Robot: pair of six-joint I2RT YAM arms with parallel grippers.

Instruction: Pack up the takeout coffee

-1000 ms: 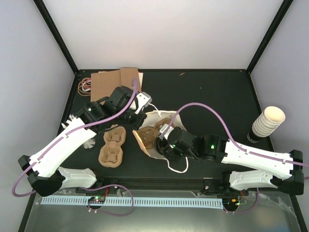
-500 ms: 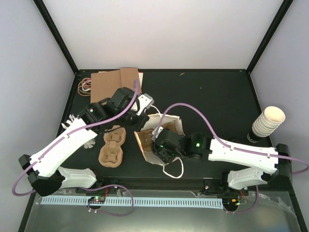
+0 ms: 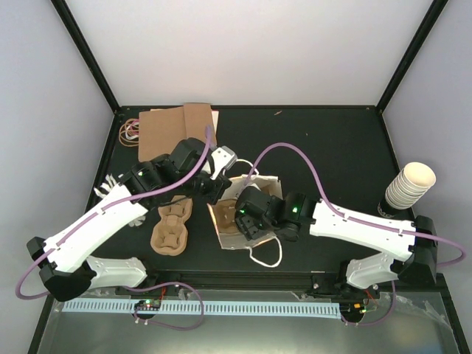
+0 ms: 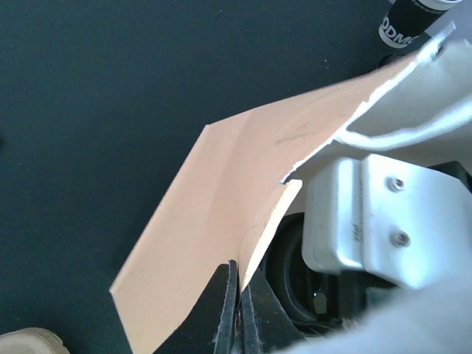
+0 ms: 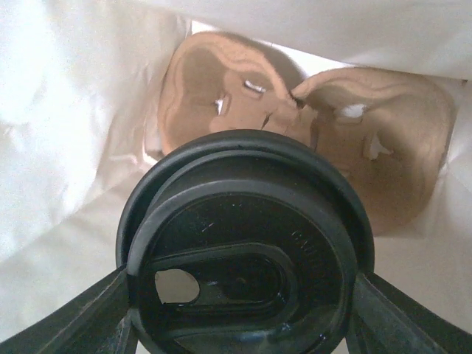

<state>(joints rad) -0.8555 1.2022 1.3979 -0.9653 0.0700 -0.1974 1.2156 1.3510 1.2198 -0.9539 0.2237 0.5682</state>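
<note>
My right gripper [image 5: 243,313] is shut on a takeout coffee cup [image 5: 243,258] with a round black lid, one finger on each side of it. It holds the cup inside the mouth of the white paper bag [image 5: 66,110], just in front of a brown pulp tray [image 5: 332,125] lying in the bag. In the top view the right gripper [image 3: 247,219] covers the cup. My left gripper [image 4: 237,302] is shut on the bag's brown outer edge [image 4: 214,221] and holds the rim up; it also shows in the top view [image 3: 220,186].
A second pulp tray [image 3: 171,221] lies on the table left of the bag. A stack of cream paper cups [image 3: 410,184] leans at the right edge beside another dark cup [image 3: 386,209]. Brown cardboard [image 3: 177,125] and rubber bands [image 3: 130,131] lie at the back left.
My right arm has lowered the cup a little further into the bag's mouth. My left gripper has shifted slightly right with the bag's rim.
</note>
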